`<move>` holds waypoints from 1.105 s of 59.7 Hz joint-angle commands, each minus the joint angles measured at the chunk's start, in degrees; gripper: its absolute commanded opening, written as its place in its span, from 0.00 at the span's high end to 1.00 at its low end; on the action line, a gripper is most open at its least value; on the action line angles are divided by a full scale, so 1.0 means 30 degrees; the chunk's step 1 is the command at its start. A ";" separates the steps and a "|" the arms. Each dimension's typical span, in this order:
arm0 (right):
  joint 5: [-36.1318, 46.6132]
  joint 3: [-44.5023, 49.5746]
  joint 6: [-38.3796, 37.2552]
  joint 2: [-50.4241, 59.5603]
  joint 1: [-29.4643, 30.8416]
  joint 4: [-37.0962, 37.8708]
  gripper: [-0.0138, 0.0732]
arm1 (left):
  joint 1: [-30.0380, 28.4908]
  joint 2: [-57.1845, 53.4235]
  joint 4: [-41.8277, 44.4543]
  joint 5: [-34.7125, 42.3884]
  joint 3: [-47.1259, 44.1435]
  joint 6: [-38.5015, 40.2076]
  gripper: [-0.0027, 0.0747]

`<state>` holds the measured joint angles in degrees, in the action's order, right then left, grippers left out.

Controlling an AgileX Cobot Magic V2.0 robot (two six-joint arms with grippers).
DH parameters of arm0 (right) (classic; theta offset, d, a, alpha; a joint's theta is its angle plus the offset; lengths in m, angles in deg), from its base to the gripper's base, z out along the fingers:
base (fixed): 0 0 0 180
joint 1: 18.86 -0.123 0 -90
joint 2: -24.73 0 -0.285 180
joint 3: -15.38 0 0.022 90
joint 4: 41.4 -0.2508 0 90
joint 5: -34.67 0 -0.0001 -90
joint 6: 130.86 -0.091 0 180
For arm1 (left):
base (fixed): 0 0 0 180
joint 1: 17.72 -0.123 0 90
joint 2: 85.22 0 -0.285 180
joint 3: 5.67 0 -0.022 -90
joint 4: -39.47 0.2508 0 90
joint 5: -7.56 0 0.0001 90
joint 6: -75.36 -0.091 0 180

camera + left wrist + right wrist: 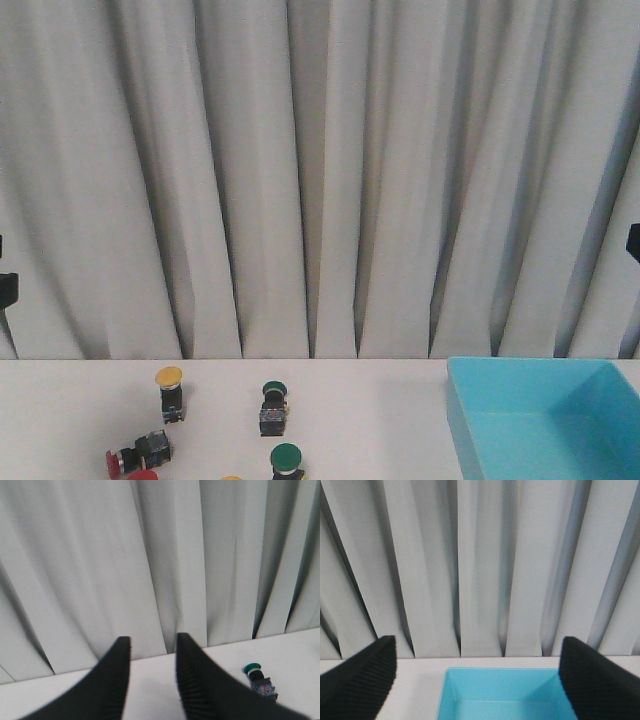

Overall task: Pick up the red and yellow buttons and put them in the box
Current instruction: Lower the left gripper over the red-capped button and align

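In the front view a yellow button [170, 378] stands upright at the left. A red button [117, 462] lies on its side in front of it. Another red cap [142, 476] and a yellow cap [232, 478] are cut off by the lower edge. The turquoise box [470, 420] sits at the right. Only an edge of each gripper shows in the front view. My left gripper [152, 639] is open and empty above the table. My right gripper [477, 642] is wide open and empty, facing the box [451, 690], whose visible inside holds nothing.
Two green buttons [273, 390] [286, 458] stand near the middle of the table. One green button [255, 669] shows beside my left fingers. A grey pleated curtain [320, 180] closes off the back of the white table [380, 410].
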<state>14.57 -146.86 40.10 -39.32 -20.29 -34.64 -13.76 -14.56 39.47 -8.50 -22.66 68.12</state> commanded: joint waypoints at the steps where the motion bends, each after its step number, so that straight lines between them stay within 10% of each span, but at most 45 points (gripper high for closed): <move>1: 0.1173 -0.0654 0.0252 0.0099 0.0050 0.0163 0.00 | 0.0169 0.0654 -0.0281 0.0198 0.1329 0.0180 0.41; 12: 0.1181 -0.0654 0.0252 0.0099 0.0073 0.0199 0.03 | 0.1286 0.2532 -0.0560 -0.3166 0.3401 0.0162 0.14; 36: 0.1166 -0.0654 0.0252 0.0099 0.0073 0.0216 0.18 | 0.4921 0.9508 -0.1368 -1.2611 1.0913 0.0103 0.22; 66: 0.1161 -0.0654 0.0252 0.0099 0.0073 0.0216 0.26 | 0.4918 1.4491 0.1819 -1.4750 1.2119 0.2821 0.22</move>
<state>13.87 -146.86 40.20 -39.52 -20.29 -34.64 1.55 30.37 43.55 -52.43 11.55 71.29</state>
